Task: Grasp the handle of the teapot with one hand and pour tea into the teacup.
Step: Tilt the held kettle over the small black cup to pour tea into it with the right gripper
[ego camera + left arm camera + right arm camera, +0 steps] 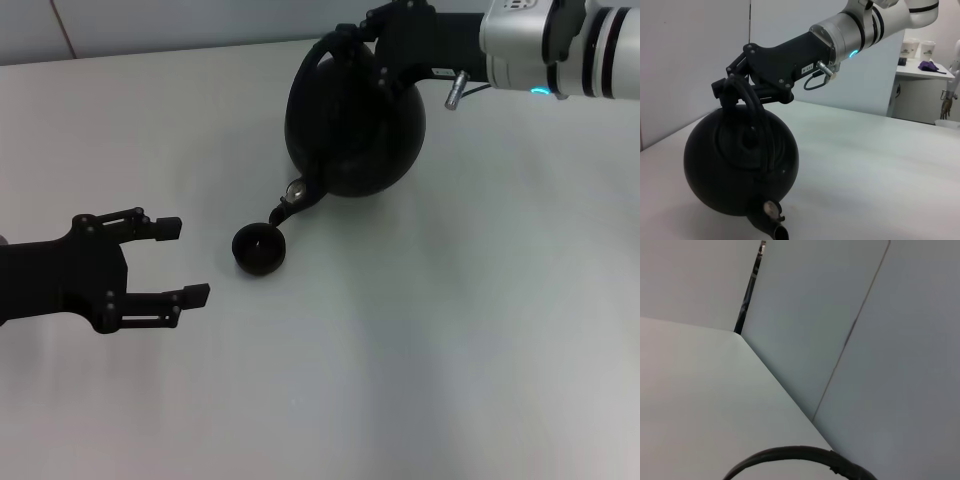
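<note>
The teapot (355, 125) is tipped forward, its black-tipped spout (293, 198) angled down toward the teacup (260, 248). The teacup stands upright on the desk (450, 330), just beside the spout tip and a little in front of it. Whether the teapot's underside touches the desk or hangs clear of it cannot be settled from these views.

Risks from this position:
- Missed pour. The spout tip appears to sit over the cup's far rim, not its centre. Further tilting without alignment would likely send tea onto the desk.
- Cup strike. The spout is close to the small, light cup; any lowering or swing could knock it aside or over.
- Handle rotation. The handle (752, 107) is an arched hoop gripped near its top. The heavy body could swing under a weak pinch and change the pour angle abruptly.

The right hand (370, 45) is clamped on the top of the handle, its fingers pressed against the hoop from both sides, and carries the pot's tilt. The left hand (170, 262) is spread wide, holds nothing, touches nothing, and hovers over the desk near the cup.
</note>
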Controlling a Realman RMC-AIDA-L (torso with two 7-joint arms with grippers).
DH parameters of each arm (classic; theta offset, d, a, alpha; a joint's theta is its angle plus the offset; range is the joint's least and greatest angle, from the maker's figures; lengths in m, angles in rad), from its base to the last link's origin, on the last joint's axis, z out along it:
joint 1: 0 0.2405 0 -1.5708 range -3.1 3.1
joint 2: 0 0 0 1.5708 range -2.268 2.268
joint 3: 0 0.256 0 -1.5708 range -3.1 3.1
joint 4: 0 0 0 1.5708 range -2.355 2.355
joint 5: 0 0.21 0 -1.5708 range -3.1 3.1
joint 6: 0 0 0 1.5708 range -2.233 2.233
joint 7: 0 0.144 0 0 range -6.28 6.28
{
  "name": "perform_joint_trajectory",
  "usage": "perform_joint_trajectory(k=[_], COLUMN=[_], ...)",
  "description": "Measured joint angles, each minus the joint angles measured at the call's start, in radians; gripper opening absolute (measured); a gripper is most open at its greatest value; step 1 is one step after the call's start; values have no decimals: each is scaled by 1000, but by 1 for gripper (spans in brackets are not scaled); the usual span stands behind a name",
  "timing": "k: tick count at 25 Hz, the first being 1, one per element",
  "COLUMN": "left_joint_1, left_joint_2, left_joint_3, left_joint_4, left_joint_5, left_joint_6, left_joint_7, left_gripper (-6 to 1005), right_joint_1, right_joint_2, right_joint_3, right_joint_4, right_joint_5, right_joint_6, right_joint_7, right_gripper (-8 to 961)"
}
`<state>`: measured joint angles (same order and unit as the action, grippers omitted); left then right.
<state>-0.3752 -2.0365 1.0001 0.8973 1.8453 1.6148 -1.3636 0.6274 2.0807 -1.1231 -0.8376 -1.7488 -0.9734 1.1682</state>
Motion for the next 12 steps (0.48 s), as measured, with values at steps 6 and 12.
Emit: perform_joint_trajectory(k=[6, 12], left_joint_1=[2, 2], left_joint_2=[-5, -6], left_joint_3=[0, 0], left_joint_4=[0, 0], left_joint_5=[0, 0], left_joint_6=[-5, -6], left_joint_7=[1, 2], left_gripper=[859, 859], right_joint_1=[-5, -2], right_joint_2=[1, 1], right_joint_3=[-9, -15], right_joint_4=[-26, -28], right_joint_5=[-2, -10], right_joint_6=[0, -1], right_joint_7=[-4, -4], right_gripper=[130, 130])
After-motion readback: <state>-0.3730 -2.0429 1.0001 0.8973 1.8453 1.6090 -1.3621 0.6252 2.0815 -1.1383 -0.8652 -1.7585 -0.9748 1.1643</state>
